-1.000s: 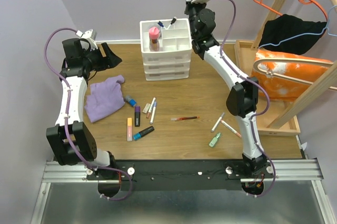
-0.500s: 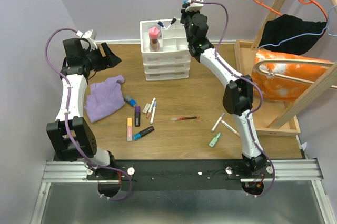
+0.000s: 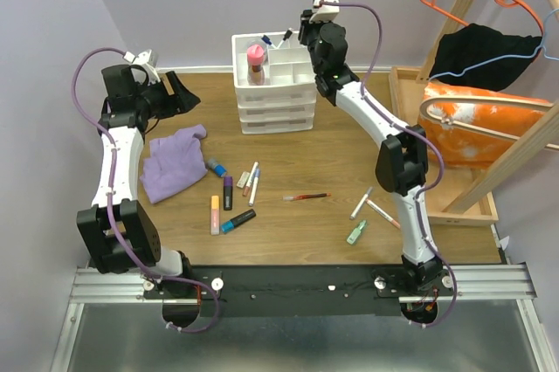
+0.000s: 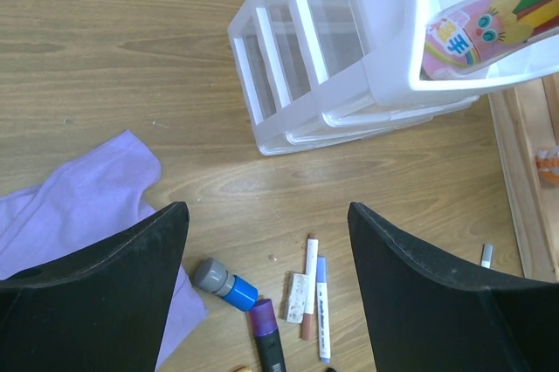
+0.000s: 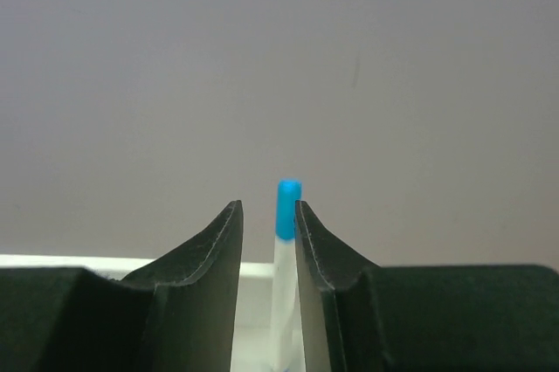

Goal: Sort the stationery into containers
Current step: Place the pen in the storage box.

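The white drawer organiser (image 3: 275,84) stands at the back of the table, seen closer as the organiser (image 4: 349,58). My right gripper (image 3: 303,33) hovers over its back right corner. In the right wrist view the right gripper (image 5: 267,206) has its jaws parted round an upright white pen with a blue cap (image 5: 287,215). The pen leans on the right finger, with a gap at the left finger. My left gripper (image 3: 179,93) is open and empty above the table's left; the left gripper (image 4: 266,210) looks down on a blue highlighter (image 4: 223,285) and white pens (image 4: 310,289). Several markers (image 3: 227,193) lie mid-table.
A purple cloth (image 3: 170,162) lies at the left. A red pen (image 3: 306,196), two white pens (image 3: 361,203) and a green marker (image 3: 355,232) lie to the right. A wooden tray-frame (image 3: 463,206) with an orange bag (image 3: 480,127) and hangers borders the right. A pink tube (image 3: 255,62) stands in the organiser.
My right gripper has shifted left over the organiser's back corner, and its jaws have parted round the blue-capped pen. The left arm has stayed put.
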Tool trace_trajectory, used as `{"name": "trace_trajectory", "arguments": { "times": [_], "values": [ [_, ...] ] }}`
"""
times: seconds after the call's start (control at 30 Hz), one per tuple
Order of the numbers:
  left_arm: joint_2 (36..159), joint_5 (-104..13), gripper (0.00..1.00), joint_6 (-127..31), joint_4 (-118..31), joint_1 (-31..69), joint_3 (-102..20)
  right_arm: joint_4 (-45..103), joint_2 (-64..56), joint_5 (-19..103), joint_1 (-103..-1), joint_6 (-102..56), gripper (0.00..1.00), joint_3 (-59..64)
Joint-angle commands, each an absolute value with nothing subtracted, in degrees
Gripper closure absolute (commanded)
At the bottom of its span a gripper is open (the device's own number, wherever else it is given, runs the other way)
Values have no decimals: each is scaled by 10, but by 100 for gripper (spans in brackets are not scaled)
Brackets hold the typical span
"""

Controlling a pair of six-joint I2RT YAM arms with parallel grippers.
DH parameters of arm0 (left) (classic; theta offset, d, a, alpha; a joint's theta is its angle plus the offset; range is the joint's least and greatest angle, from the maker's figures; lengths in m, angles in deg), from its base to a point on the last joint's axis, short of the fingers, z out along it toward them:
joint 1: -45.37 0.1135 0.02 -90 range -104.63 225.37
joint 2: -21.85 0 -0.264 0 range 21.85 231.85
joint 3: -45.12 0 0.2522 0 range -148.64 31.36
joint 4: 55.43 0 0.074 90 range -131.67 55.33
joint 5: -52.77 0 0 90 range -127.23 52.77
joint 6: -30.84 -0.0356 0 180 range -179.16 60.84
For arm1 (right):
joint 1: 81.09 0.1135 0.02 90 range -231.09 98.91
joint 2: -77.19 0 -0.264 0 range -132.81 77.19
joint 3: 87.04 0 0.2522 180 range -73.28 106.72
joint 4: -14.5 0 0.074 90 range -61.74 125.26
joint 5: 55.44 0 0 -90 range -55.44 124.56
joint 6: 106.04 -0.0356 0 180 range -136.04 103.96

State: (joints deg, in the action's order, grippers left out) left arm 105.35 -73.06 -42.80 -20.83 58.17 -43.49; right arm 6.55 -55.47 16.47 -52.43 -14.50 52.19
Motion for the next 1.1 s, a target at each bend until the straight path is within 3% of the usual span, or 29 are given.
{"name": "trace_trajectory", "arguments": {
  "times": [0.0, 0.2, 0.3, 0.47, 0.67, 0.83, 1.07],
  "values": [
    [1000, -741, 18, -418, -223, 588, -411, 70, -456, 171, -516, -155, 62, 467],
    [937, -741, 17, -409, -225, 596, -373, 33, -345, 235, -485, -136, 57, 350],
    [902, -732, 17, -415, -211, 600, -358, 113, -283, 306, -461, -172, 56, 286],
    [848, -694, 16, -431, -172, 618, -331, 364, -242, 448, -419, -232, 58, 211],
    [797, -675, 16, -442, -135, 629, -295, 504, -261, 433, -388, -369, 61, 158],
    [759, -670, 16, -447, -126, 629, -269, 504, -308, 430, -362, -446, 66, 112],
    [723, -671, 16, -468, -103, 629, -246, 538, -418, 433, -338, -520, 58, 178]
  ]
}}
